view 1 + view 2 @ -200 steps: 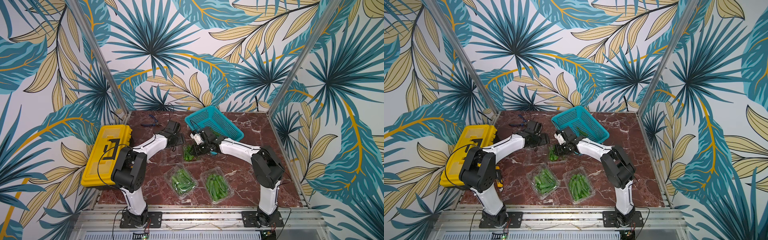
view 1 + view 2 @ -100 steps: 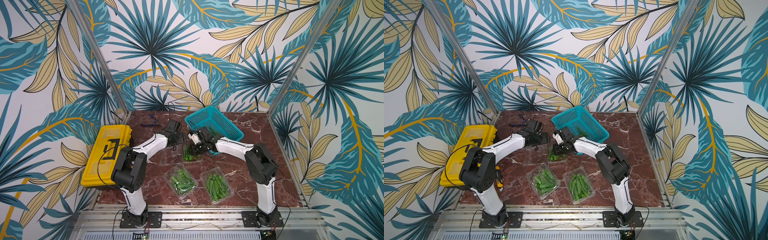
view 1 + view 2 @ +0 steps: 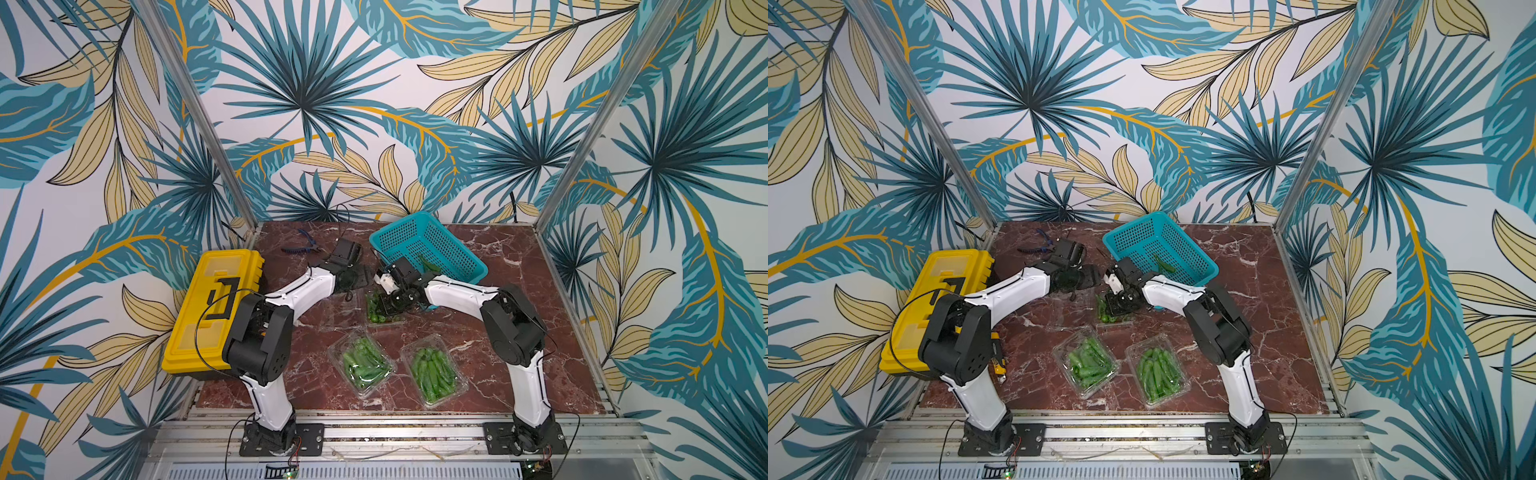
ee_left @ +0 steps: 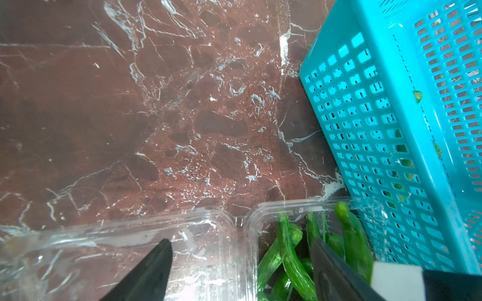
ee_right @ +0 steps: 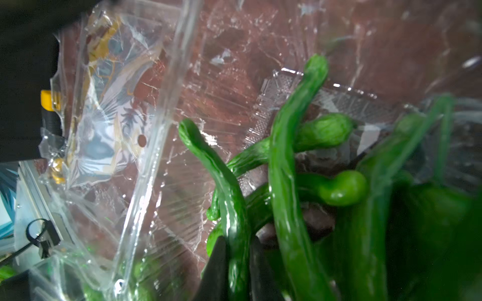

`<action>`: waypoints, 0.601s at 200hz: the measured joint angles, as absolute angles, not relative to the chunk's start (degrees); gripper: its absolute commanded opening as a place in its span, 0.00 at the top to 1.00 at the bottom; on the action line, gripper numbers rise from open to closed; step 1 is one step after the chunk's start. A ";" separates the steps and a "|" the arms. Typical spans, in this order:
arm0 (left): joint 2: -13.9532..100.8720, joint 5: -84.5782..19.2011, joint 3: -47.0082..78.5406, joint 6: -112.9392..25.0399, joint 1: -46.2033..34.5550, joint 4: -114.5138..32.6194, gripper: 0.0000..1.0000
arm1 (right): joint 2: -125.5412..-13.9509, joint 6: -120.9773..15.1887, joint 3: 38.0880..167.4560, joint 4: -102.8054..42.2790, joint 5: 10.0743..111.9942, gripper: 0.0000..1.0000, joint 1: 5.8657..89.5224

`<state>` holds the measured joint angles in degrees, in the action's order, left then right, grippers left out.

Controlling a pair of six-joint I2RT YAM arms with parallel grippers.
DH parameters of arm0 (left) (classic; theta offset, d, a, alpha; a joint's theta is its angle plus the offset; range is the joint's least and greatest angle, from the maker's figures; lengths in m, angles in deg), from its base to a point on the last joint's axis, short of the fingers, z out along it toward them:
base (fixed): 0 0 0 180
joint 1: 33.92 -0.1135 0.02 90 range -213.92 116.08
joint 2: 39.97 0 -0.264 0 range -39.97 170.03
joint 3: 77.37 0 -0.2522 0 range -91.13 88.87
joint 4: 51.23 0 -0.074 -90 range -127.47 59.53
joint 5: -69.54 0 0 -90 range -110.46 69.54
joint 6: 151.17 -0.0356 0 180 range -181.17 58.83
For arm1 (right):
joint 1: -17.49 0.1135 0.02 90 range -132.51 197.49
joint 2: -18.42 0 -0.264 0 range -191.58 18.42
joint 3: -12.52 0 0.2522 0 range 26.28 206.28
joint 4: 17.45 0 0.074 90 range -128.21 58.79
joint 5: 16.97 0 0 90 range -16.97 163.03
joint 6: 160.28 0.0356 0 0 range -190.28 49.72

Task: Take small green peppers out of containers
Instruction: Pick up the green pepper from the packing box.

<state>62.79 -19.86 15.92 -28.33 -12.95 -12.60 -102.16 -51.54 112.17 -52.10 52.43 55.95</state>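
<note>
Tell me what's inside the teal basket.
At least one green pepper lies on the basket floor. The right arm covers the near edge, so anything there is hidden.

Both top views: high, front, looking down at whole table (image 3: pixel 519 257). Wrist views: close, sharing open container (image 4: pixel 250 229).

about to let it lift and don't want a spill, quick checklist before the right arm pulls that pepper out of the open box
1. Right gripper closed on one slim pepper: ok.
2. Neighbouring peppers clear of the grip: cannot tell, they lie tangled.
3. Open container, lid folded aside: ok.
4. Left gripper holding the container down: cannot tell; open over the lid.
5. Teal basket beside it, with room: ok.
</note>
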 measured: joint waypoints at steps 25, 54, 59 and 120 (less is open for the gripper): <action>62.79 -19.86 15.94 -28.42 -12.95 -12.60 0.15 | -102.00 -51.65 111.99 -51.64 52.43 0.92 55.95; 62.77 -19.84 15.94 -28.92 -12.95 -12.60 0.14 | -98.64 -51.45 109.68 -50.15 52.72 0.93 55.95; 62.70 -19.81 15.92 -29.07 -12.95 -12.58 0.13 | -97.70 -51.41 109.37 -49.93 52.94 0.93 55.95; 59.62 -19.92 15.09 -30.38 -12.95 -13.21 0.13 | -90.13 -50.49 107.82 -46.04 55.69 0.95 55.58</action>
